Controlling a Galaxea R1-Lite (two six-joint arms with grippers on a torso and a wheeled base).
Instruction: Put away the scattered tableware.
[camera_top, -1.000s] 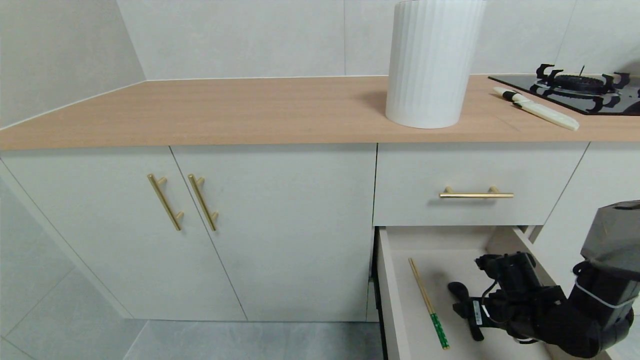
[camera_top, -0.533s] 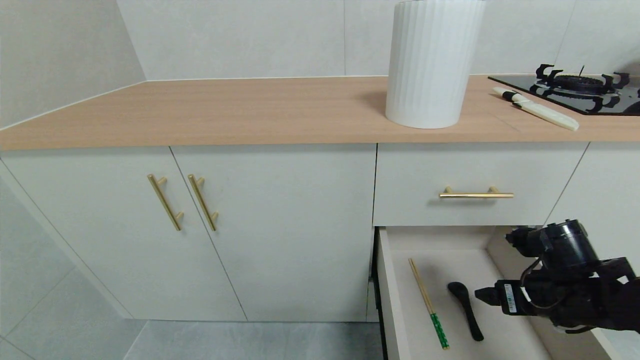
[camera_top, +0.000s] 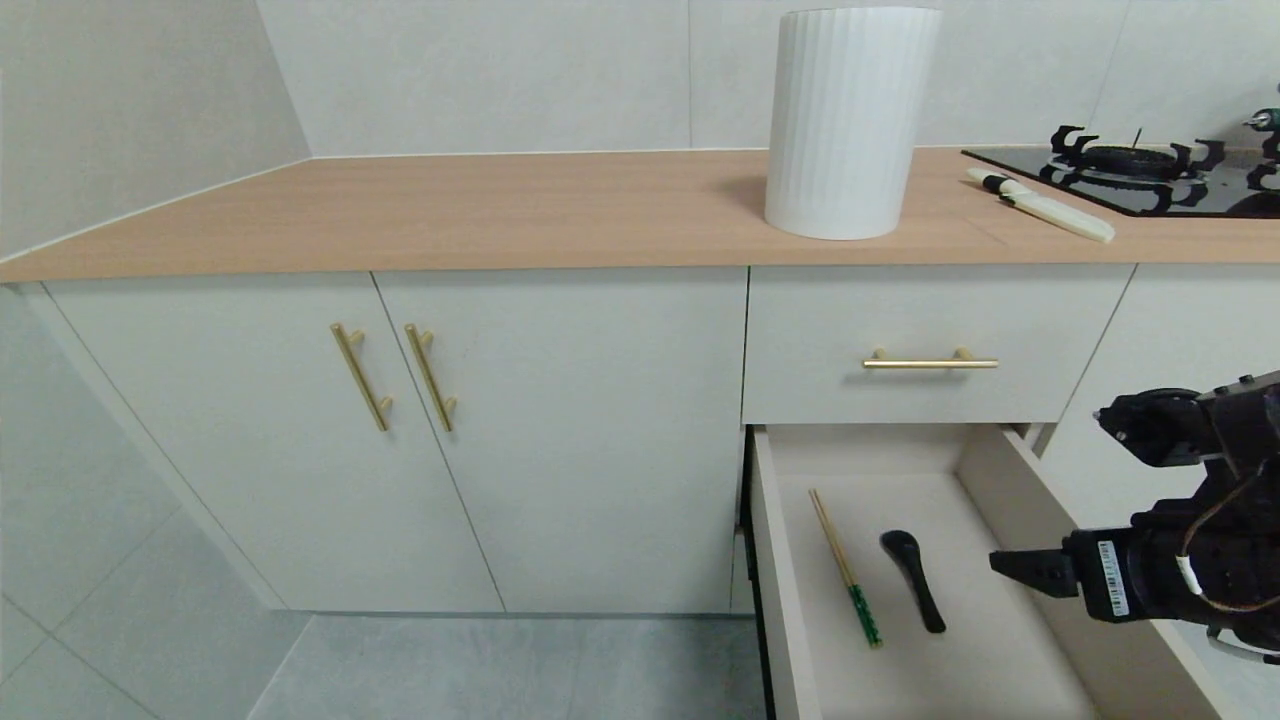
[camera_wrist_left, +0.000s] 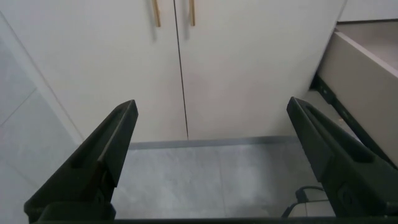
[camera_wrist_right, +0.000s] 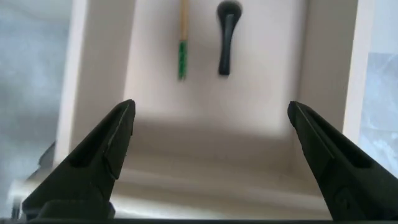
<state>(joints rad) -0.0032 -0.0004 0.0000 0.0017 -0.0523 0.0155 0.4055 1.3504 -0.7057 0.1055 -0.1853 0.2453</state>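
Observation:
The lower drawer (camera_top: 775, 560) stands pulled out. On its floor lie a pair of wooden chopsticks with green ends (camera_top: 846, 570) and, beside them, a black spoon (camera_top: 911, 581). My right gripper (camera_top: 1030, 572) hangs open by the drawer's right wall, apart from the spoon. From its wrist, the right gripper (camera_wrist_right: 211, 155) looks down on the chopsticks (camera_wrist_right: 182, 43) and spoon (camera_wrist_right: 226, 37) with nothing between its fingers. A cream knife with a black band (camera_top: 1040, 203) lies on the wooden counter (camera_top: 500, 210). My left gripper (camera_wrist_left: 211, 155) is open and empty, low before the cabinet doors (camera_wrist_left: 180, 74).
A tall white ribbed cylinder (camera_top: 850, 120) stands on the counter above the drawers. A black gas hob (camera_top: 1130, 170) sits at the far right. The upper drawer (camera_top: 930, 345) is closed, with a gold handle. Grey tiled floor (camera_top: 400, 670) spreads to the left.
My right gripper has drawn back from over the spoon, up and to the right, out to the drawer's right side. The spoon and chopsticks stayed put. The head camera shifted slightly.

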